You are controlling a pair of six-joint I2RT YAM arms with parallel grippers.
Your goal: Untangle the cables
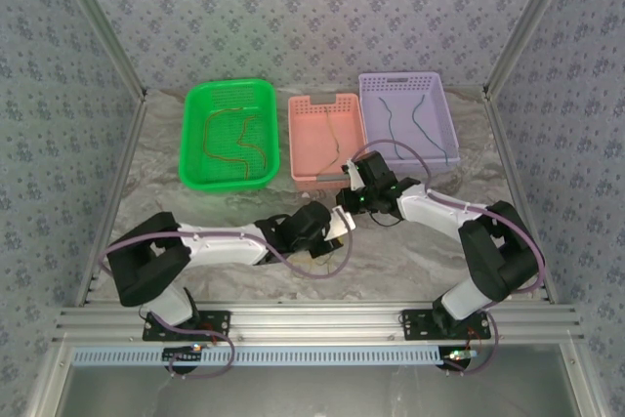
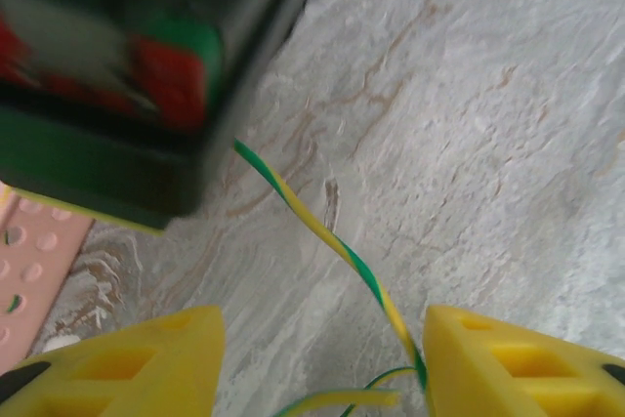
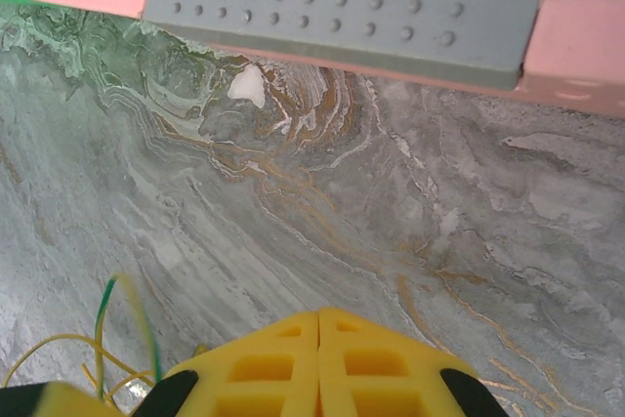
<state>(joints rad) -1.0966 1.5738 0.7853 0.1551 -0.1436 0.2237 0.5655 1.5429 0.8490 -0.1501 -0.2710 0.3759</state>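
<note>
Seen from above, my left gripper (image 1: 337, 229) and right gripper (image 1: 350, 200) meet nose to nose over the marbled grey table (image 1: 195, 202), just on the near side of the pink plastic basket (image 1: 296, 144). Orange and yellow cables (image 1: 239, 144) lie in the green plastic basket (image 1: 192, 134) at far left. Blue cables (image 1: 420, 119) lie in the lilac plastic basket (image 1: 444, 114) at far right.

From my left wrist, my yellow fingers (image 2: 146, 363) stand spread. A thin yellow-and-green striped cable (image 2: 322, 227) runs taut between them, brushing the right-hand finger, up to the right gripper's dark body.

From my right wrist, my fingers are pressed together, with slack loops of the cable beside them at near left. Since the line runs taut from them, I judge they pinch its end.

The cable looks light, limp and slick, and likely to slide or spring back into loops. I would take it squarely across the straight stretch.
</note>
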